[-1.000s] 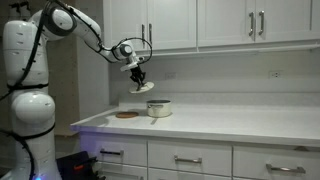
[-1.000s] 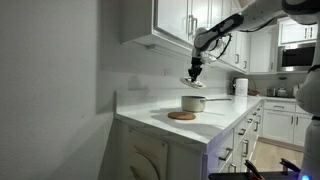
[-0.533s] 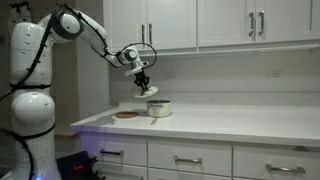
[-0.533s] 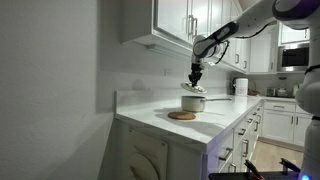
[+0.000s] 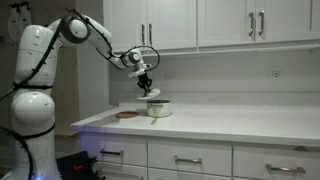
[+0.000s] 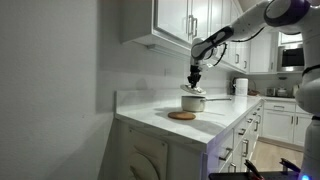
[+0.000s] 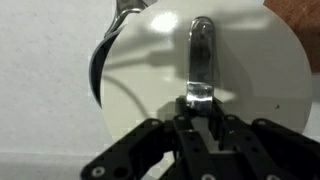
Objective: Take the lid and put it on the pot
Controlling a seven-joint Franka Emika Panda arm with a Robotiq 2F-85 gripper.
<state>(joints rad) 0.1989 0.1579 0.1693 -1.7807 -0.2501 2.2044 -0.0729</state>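
In the wrist view the lid [image 7: 245, 100] hides nearly all of the pot [image 7: 100, 55] (only a rim sliver shows). I cannot tell whether they touch.

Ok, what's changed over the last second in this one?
The end effector, shut on the lid, has carried it sideways and down, from off to the side of the pot to close above it. Nothing was taken hold of or let go: the wrist view shows the lid still clamped. The pot and the brown mat on the counter stayed put.
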